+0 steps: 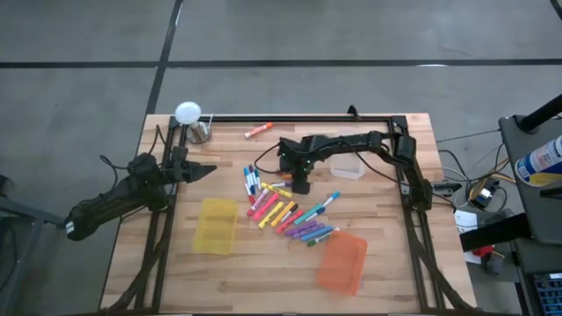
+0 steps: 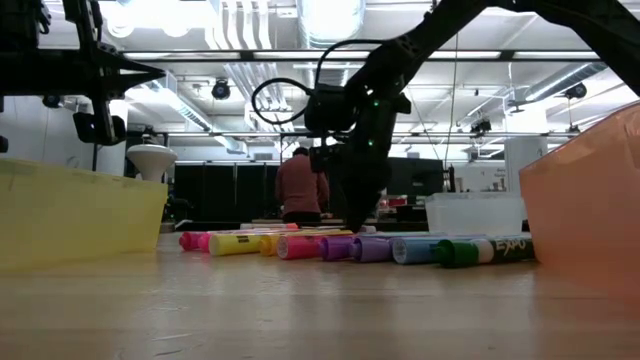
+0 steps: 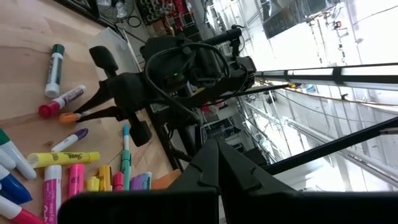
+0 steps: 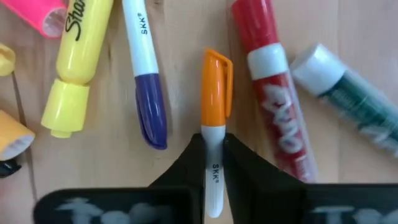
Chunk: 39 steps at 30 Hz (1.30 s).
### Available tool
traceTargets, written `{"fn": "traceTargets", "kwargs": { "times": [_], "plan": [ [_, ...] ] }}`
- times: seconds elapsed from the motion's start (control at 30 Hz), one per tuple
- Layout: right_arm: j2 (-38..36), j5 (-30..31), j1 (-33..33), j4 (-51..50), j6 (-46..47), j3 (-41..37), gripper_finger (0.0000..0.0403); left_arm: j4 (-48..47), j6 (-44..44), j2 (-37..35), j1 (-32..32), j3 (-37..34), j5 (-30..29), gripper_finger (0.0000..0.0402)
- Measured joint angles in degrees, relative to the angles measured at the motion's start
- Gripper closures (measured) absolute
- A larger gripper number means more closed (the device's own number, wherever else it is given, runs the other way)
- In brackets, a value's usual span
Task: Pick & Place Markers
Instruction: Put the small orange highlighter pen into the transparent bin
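Right wrist view gives us the right gripper (image 4: 212, 155) clenched on the white barrel of an orange-capped marker (image 4: 215, 106), which lies flat on the table (image 4: 186, 93). Just beside it on one side we see a purple-capped marker (image 4: 147, 87), on the other a red marker (image 4: 273, 87). Our left gripper (image 1: 204, 171) hovers well apart from the markers (image 1: 285, 211), fingers pressed together.
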Motion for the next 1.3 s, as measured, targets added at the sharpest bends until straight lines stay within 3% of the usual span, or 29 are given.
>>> {"fn": "traceTargets", "kwargs": {
  "times": [0.3,0.5,0.93,1.07,1.3],
  "plan": [
    [-3.3,0.1,0.0,-13.5,5.7,9.5,0.0379,0.0,0.0,0.0,0.0,0.0,0.0,0.0401],
    [-9.1,7.8,-0.8,-22.4,7.9,12.6,0.0379,-0.4,0.3,0.3,0.0,0.0,0.0,0.0401],
    [-31.0,10.8,-14.4,-18.9,23.2,-9.5,0.0379,-1.0,0.3,0.5,0.0,0.0,0.0,0.0401],
    [-32.4,10.6,-18.4,-17.6,26.5,-15.9,0.0377,-1.0,0.3,0.5,0.0,0.0,0.0,0.0401],
    [-28.6,7.3,-23.1,-11.1,28.5,-23.7,0.0373,-1.0,0.0,0.5,0.0,0.0,0.0,0.0401]
  ]
}}
